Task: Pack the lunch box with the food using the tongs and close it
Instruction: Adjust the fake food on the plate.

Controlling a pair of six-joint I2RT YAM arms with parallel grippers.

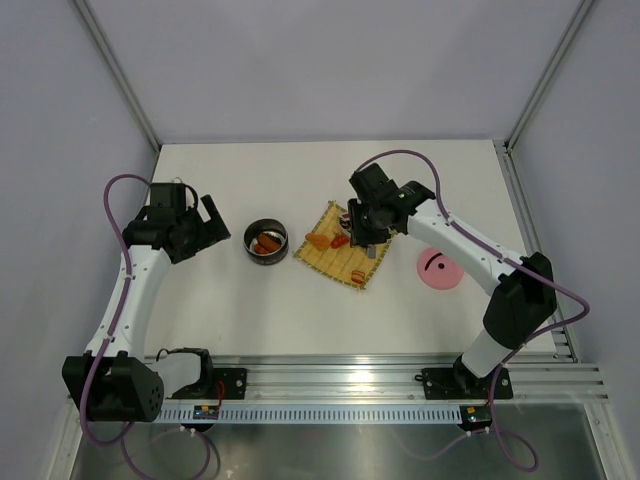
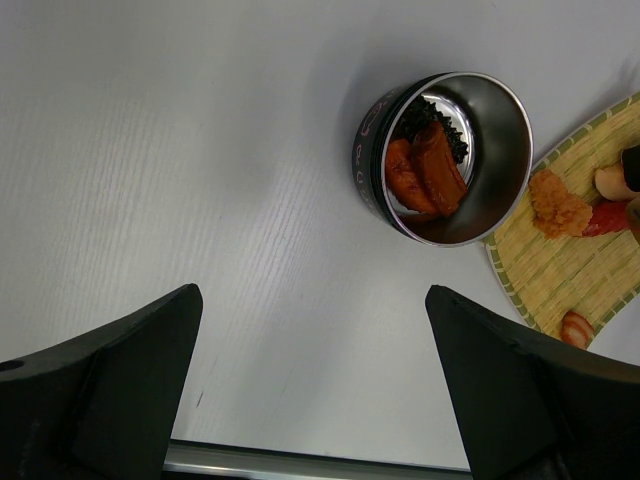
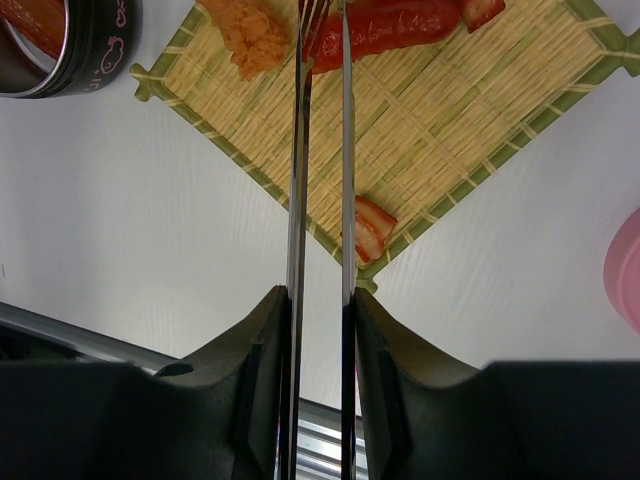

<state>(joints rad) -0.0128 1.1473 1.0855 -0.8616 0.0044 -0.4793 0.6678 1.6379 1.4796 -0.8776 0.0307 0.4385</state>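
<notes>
**If they pinch a sausage by its end, tongs leave little room for a slip**

On the left, the black left gripper (image 2: 310, 300) hangs wide open and empty, well apart from the small round shiny metal lunch box (image 2: 497, 130) with its dark outer wall. The tin stands on the white table (image 2: 150, 150) with two red-orange toy sausages (image 2: 425, 178) and a dark piece (image 2: 440, 122) inside. Nothing steadies it, so a knock from the tongs at delivery could slide or tip it.

Just right of the tin lies the square yellow woven bamboo mat (image 3: 440, 130). It carries a crumbly orange chunk (image 3: 255, 35), a long red sausage (image 3: 400, 20) and, at the near corner, a striped red-and-pink piece (image 3: 370, 228).

The black right gripper (image 3: 318, 300) is clamped partway shut on the slim silver metal tongs (image 3: 297, 180), pressing their two thin arms close together. Their tips are up over the mat, clear of the left end of the long red sausage. A pinch near the end could let the sausage swing and drop on the lift. The tips could also flick the chunk off the mat, or the arms could twist in the fingers.

On the right, the flat pink round lid (image 1: 438, 268) lies well apart from the tin, so closing it means a long carry.
</notes>
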